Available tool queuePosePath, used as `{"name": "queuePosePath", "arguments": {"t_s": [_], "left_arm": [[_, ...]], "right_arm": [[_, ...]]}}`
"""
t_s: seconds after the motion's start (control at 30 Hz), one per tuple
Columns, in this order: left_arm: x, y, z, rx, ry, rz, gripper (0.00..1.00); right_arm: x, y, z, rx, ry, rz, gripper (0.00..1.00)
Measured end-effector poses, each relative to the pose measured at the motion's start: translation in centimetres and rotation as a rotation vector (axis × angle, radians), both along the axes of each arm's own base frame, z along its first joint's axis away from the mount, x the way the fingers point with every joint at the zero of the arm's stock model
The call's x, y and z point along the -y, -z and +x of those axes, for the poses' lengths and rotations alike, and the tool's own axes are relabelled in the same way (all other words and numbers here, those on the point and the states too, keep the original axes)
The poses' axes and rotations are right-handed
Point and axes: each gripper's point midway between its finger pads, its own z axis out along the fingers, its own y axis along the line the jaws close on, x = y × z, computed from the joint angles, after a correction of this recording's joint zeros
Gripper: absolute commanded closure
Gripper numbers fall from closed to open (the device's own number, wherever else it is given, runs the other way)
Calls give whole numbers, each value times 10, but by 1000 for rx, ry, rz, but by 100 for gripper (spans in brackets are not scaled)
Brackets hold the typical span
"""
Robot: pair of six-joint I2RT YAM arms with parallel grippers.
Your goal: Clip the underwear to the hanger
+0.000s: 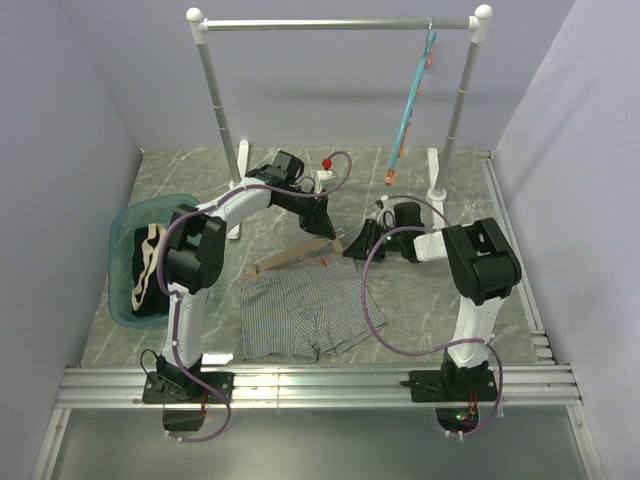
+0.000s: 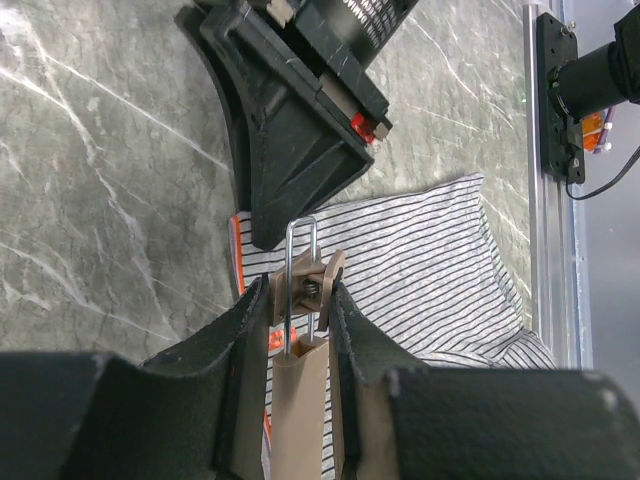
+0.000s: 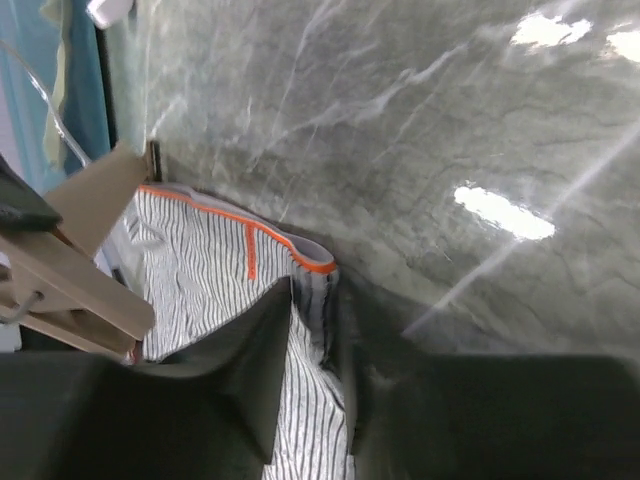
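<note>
A robotics lab cell (plain partition walls [image 1: 60,100], aluminium mounting rails [image 1: 320,385]).

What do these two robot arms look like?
The left arm and right arm are white tubes with boxy black joints on black bases. A purple cable loops along each. The left pincer and right pincer are black, with broad wedge-shaped fingers.

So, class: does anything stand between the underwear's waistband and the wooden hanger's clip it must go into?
Nothing visible does. The jaws of the right gripper straddle the underwear at its waistband. The clip of the hanger, held by the left gripper, sits right beside it above the fabric.
</note>
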Motion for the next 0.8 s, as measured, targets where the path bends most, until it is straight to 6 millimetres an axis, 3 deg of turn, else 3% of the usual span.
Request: {"name": "queuePosePath", "arguments": {"t_s": [0.13, 0.27, 0.4, 0.63, 0.8], "left_arm": [[-1, 0, 1, -5, -4, 1, 100], [-2, 0, 2, -15, -14, 2, 100], [-3, -1, 5, -15, -25, -4, 100], [-6, 11, 1, -33, -28, -7, 100], [-5, 11, -4, -39, -12, -29, 100]], "right_arm": [[-3, 6, -2, -7, -23, 31, 92], [-1, 6, -9, 33, -50, 62, 99], [0, -3, -22, 94, -97, 86, 100], [-5, -54, -23, 354, -205, 131, 100], [-11, -59, -30, 413, -266, 143, 100]]}}
